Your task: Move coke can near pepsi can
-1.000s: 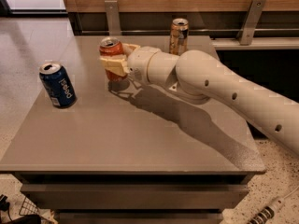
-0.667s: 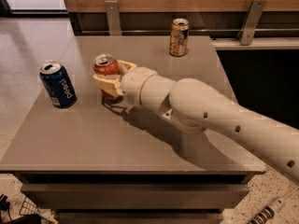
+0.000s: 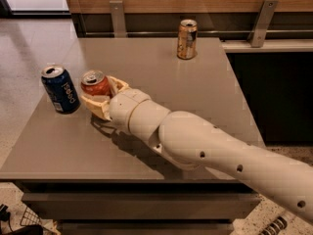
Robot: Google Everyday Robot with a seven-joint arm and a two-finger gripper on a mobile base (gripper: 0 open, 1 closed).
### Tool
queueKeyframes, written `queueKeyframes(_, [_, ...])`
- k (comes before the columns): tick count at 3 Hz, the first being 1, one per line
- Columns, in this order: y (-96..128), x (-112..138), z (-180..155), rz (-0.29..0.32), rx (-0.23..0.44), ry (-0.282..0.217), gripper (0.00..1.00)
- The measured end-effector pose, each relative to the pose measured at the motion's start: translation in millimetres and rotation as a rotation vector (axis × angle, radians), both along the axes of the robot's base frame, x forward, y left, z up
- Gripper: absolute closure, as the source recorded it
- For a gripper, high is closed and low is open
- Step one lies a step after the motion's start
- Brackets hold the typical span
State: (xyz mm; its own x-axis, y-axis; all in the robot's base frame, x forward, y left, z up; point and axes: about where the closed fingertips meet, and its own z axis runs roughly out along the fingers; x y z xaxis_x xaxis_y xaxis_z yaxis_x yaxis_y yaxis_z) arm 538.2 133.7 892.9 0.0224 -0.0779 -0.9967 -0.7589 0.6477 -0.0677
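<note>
The end effector point(image 3: 100, 100), at the left of the worktop point(image 3: 210, 94), grips 1 coke can point(image 3: 94, 82) just beside the pepsi can point(image 3: 60, 90). Placement seems underway; next, release it.

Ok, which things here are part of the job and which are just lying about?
Job: coke can, gripped by the hand over the table's left side; pepsi can, close beside it.
Lying about: gold can, standing near the table's far edge.
</note>
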Motion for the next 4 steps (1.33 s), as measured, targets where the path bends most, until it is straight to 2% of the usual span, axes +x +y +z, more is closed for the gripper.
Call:
queueKeyframes(1, [2.5,-1.5,0.8,0.002,0.0,-0.002,0.84])
queueKeyframes(4, [6.1,-3.0,2.2,0.008,-0.001,-0.005,0.13])
